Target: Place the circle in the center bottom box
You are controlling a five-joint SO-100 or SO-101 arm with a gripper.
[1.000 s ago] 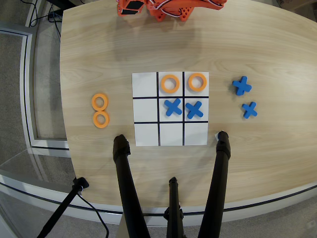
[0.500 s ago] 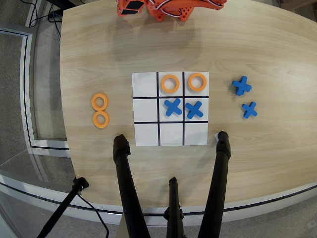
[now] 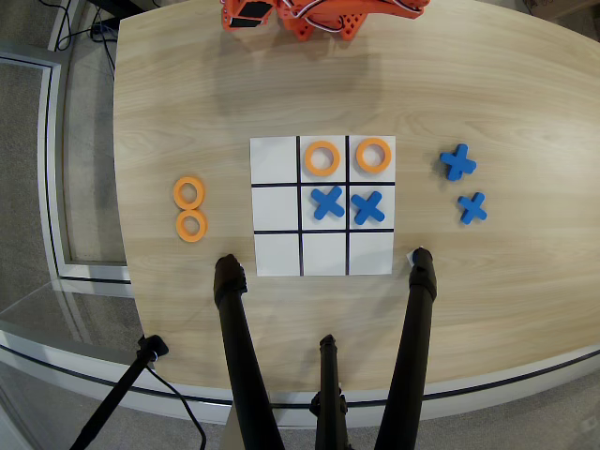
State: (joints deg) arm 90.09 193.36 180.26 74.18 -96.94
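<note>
Overhead view: a white 3x3 board (image 3: 322, 206) lies mid-table (image 3: 487, 84), a game of noughts and crosses part played. Two orange rings (image 3: 322, 158) fill the board's top-middle and top-right cells; two blue crosses (image 3: 327, 202) sit in its centre and right-middle cells. The bottom row is bare, the centre bottom box (image 3: 324, 254) among them. Left of the board, well apart from it, two spare rings lie touching, one above the other, seemingly a stock awaiting play; the lower of them, the circle (image 3: 191, 225), is the likelier pick, though either would serve. It lies flat, hole upward, and being round has no long axis or heading to speak of. Two spare crosses (image 3: 457, 162) wait right of the board. The orange arm (image 3: 319, 15) is folded at the table's far edge, above the board, only partly in frame; its gripper cannot be made out, so wide or narrow cannot be told. Black tripod legs (image 3: 239, 347) stand below the board.
</note>
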